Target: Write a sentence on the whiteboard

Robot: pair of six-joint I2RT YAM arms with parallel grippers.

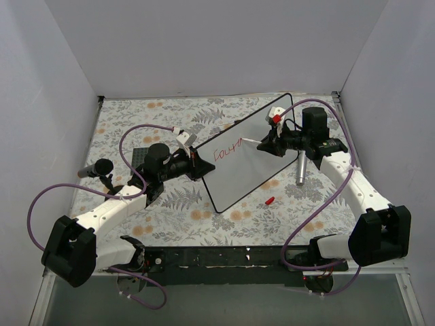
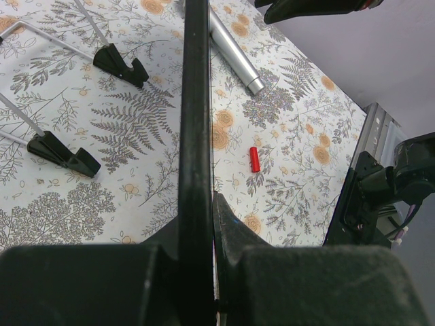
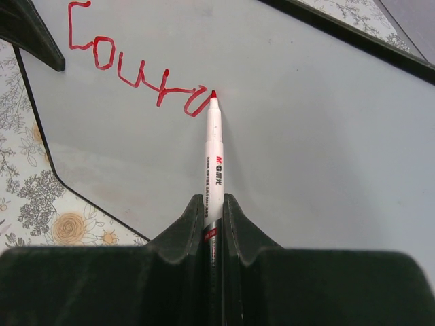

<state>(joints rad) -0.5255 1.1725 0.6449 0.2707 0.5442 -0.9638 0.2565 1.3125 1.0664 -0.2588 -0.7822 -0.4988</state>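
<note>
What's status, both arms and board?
Left gripper shut on whiteboard edge. Right gripper shut on marker, tip on board, sentence barely begun. Red cap loose on table.

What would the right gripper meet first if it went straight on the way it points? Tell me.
The whiteboard: the right gripper is shut on a marker whose red tip looks to be touching it already, beside the last red letter.

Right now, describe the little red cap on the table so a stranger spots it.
Find the big whiteboard tilted mid-table. Off its near right edge, nearer than the silver cylinder, lies the red cap. It is the only loose red thing on the floral cloth.
</note>
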